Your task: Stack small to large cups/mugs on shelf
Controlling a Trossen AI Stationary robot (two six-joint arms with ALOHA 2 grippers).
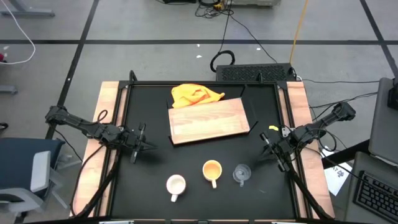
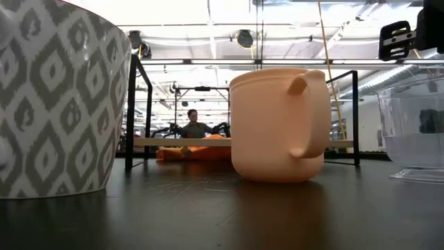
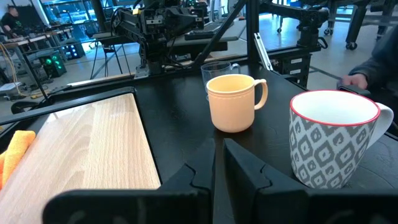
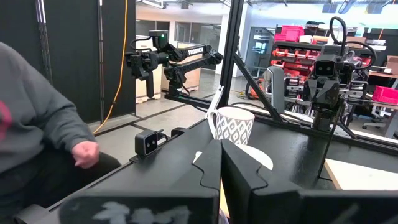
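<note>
Left gripper point(image 1: 138, 148) nearly closed, right gripper point(image 1: 268, 149) clenched; both empty. White mug point(image 1: 176, 185), orange mug point(image 1: 212, 170), glass cup point(image 1: 241, 173) in row on counter point(image 1: 149, 180), near shelf point(image 1: 208, 120).

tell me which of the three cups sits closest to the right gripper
The clear glass cup, the see-through one at the right end of the row, below the right gripper. The yellow-orange mug and white mug sit farther left.

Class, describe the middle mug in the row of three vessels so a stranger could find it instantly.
Find the wooden board on the black table. In the row of three vessels beside it, the yellow-orange mug stands between the patterned white mug and the clear glass cup. It alone is plain and orange.
</note>
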